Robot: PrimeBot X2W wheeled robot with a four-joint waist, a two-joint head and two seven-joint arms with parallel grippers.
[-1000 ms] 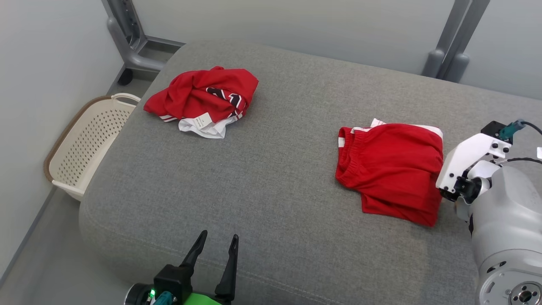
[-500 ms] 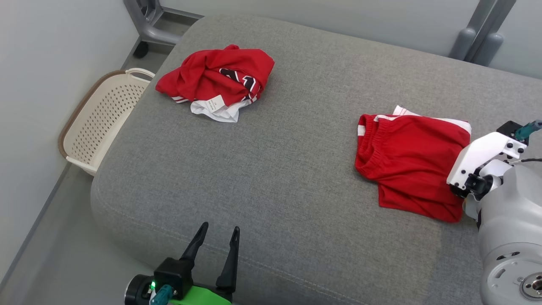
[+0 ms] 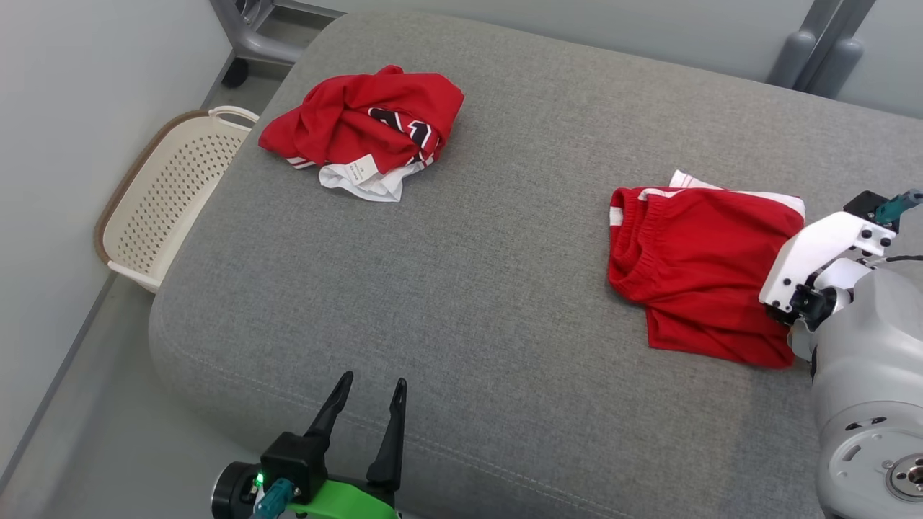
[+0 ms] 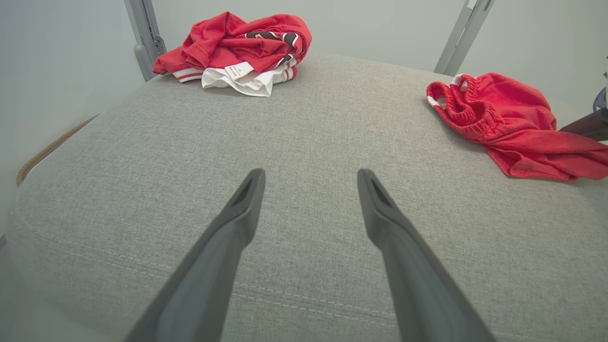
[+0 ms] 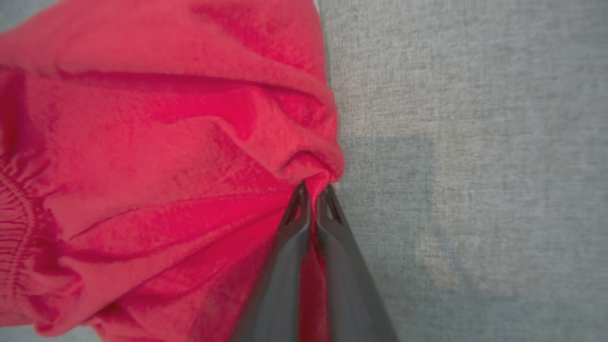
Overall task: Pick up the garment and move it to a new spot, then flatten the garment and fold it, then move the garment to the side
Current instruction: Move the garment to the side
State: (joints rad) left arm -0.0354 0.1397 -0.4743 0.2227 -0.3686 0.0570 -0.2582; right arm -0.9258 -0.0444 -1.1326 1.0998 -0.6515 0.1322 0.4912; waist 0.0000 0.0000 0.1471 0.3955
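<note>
Grey padded bench (image 3: 461, 288) holds the red shorts (image 3: 692, 274) on its right side, loosely folded, with my right gripper (image 5: 313, 194) pinched tight on a small tuck at their right edge. With only 1 thin fold between the jaws, I judge a lift could let the cloth slip free or bunch. My left gripper (image 4: 311, 178) hangs wide and empty at the near edge, well apart from the crumpled red jersey (image 3: 368, 130) at the far left.

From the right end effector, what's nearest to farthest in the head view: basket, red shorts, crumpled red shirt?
1. Red shorts: on the right, pinched in the right end effector.
2. Crumpled red shirt: far left on the cushion.
3. Basket: beyond the cushion's left edge.
</note>
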